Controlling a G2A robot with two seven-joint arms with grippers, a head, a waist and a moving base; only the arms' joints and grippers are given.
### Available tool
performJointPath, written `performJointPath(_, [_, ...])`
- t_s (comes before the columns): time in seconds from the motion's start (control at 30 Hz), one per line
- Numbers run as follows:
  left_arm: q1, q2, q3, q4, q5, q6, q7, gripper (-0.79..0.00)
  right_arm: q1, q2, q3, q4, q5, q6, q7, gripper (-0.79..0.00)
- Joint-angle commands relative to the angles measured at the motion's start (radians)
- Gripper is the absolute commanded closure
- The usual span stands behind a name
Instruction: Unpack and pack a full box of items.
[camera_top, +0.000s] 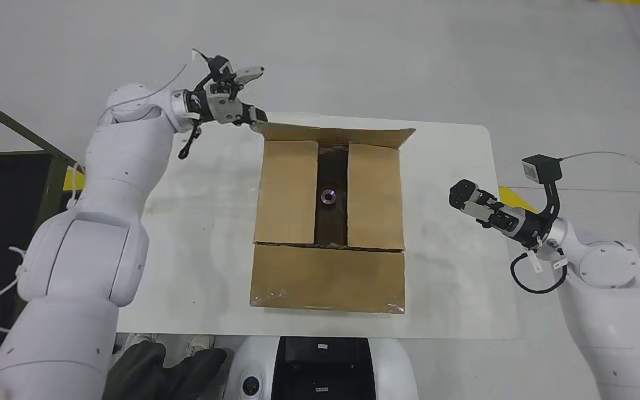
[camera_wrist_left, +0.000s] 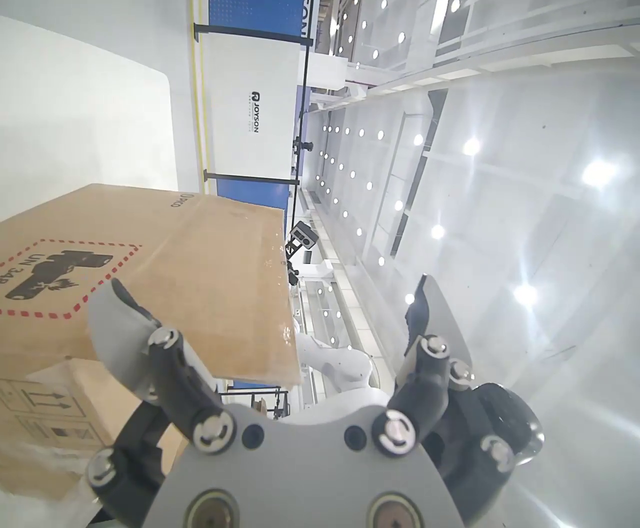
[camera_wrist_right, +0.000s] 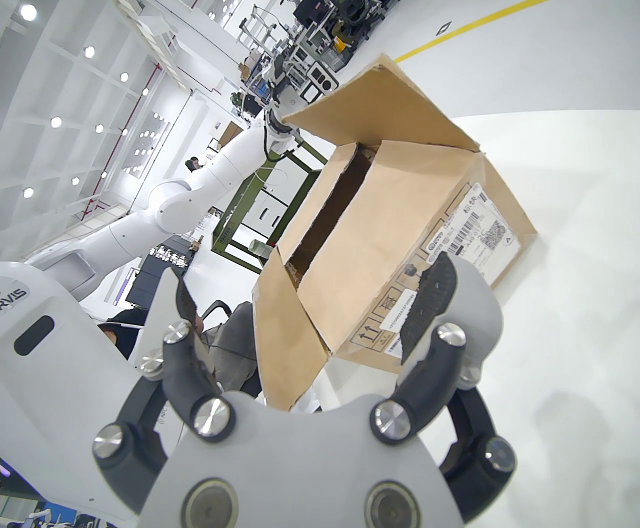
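Observation:
A brown cardboard box (camera_top: 300, 200) stands in the middle of the white table (camera_top: 200, 270). Its far flap (camera_top: 335, 133) is raised and its near flap (camera_top: 328, 278) lies folded outward. The two side flaps leave a narrow gap, and a small round item (camera_top: 327, 197) shows inside it. My left gripper (camera_top: 256, 97) is open beside the far left corner of the box, with the raised flap (camera_wrist_left: 190, 270) close to one finger (camera_wrist_left: 120, 310). My right gripper (camera_top: 460, 193) is open over the table to the right of the box (camera_wrist_right: 380, 225), apart from it.
A dark green-framed stand (camera_top: 25, 185) sits off the table's left side. Bare table surface lies on both sides of the box.

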Motion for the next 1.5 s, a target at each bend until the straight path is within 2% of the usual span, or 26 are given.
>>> performJointPath(0.0, [0.011,0.004,0.005,-0.023,-0.009,0.018,0.0,-0.785,0.0,0.0,0.0,0.0,0.0,0.0,0.0,-0.785])
performJointPath(0.27, [0.047,0.025,0.044,-0.094,-0.032,0.036,0.0,-0.785,0.0,0.0,0.0,0.0,0.0,0.0,0.0,-0.785])
performJointPath(0.63, [0.054,0.053,0.115,-0.122,-0.025,0.037,0.0,-0.785,0.0,0.0,0.0,0.0,0.0,0.0,0.0,-0.785])
performJointPath(1.03, [0.048,0.052,0.183,-0.122,-0.032,0.034,0.0,-0.785,0.0,0.0,0.0,0.0,0.0,0.0,0.0,-0.785])
performJointPath(1.47, [0.051,0.06,0.261,-0.155,0.012,-0.052,0.0,-0.785,0.0,0.0,0.0,0.0,0.0,0.0,0.0,-0.785])
